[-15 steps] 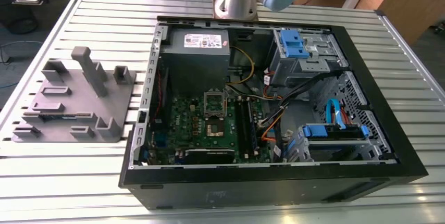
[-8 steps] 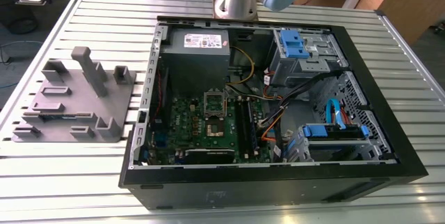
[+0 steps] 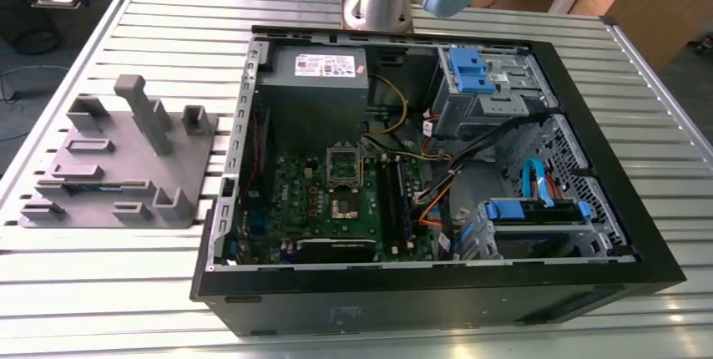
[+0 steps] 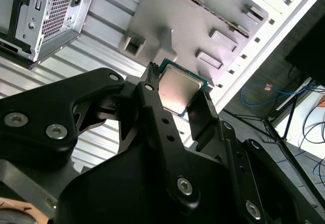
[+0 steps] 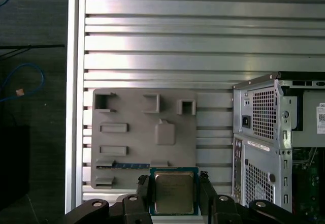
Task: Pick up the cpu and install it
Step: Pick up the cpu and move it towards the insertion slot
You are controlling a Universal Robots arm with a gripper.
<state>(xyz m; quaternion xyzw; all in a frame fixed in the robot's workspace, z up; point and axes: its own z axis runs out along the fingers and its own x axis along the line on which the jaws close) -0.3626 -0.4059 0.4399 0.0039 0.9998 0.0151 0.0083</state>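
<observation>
Exterior view: the open computer case (image 3: pixel 446 296) is seen lying on the slatted table (image 3: pixel 167 33) with the motherboard (image 3: pixel 292 200) exposed, and the grey tray (image 3: pixel 192 159) is set beside it on the exterior view's left. Second wrist view: the cpu (image 4: pixel 179 88) is clamped by its edges between the fingers (image 4: pixel 155 112) of the gripper (image 4: pixel 177 91), which is closed down to chip width, well apart from the tray behind it. First wrist view: the same grip is shown, with the cpu carried over the tray's edge near the case's rear panel, so pickup is judged done and the install not yet done.
</observation>
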